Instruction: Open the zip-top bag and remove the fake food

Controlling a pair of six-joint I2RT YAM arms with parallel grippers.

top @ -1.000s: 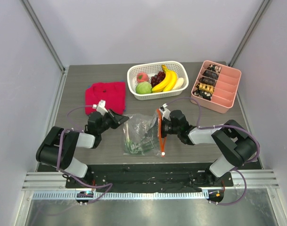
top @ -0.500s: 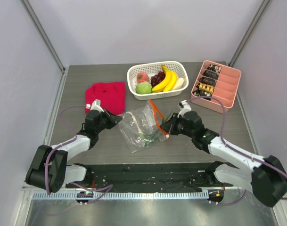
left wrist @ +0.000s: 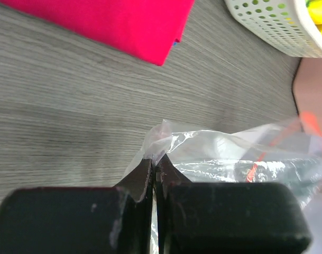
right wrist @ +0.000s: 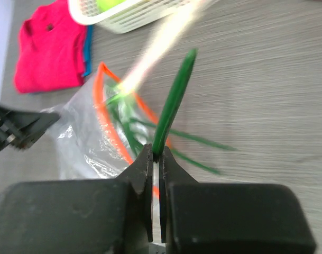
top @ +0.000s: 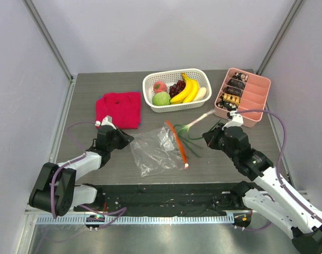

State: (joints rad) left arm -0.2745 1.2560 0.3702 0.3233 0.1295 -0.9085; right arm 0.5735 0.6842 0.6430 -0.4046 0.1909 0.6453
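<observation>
The clear zip-top bag (top: 155, 151) lies flat on the table, its orange-red zipper strip (top: 177, 144) open on the right side. My left gripper (top: 127, 139) is shut on the bag's left corner (left wrist: 163, 135). My right gripper (top: 205, 135) is shut on a green leaf (right wrist: 174, 106) of a fake green onion (top: 195, 125). The onion hangs above the table just right of the bag's mouth, its white end blurred and pointing toward the basket. In the right wrist view the bag (right wrist: 84, 132) lies behind the leaves.
A white perforated basket (top: 148, 95) at the back holds bananas, grapes and round fruit. A pink divided tray (top: 256, 100) with dark brown pieces stands at the back right. A red cloth (top: 118, 108) lies at the back left, close to my left arm.
My right gripper has swung right and back, drawing the green onion out of the bag. The bag has flattened. My left gripper has shut on the bag's corner.
</observation>
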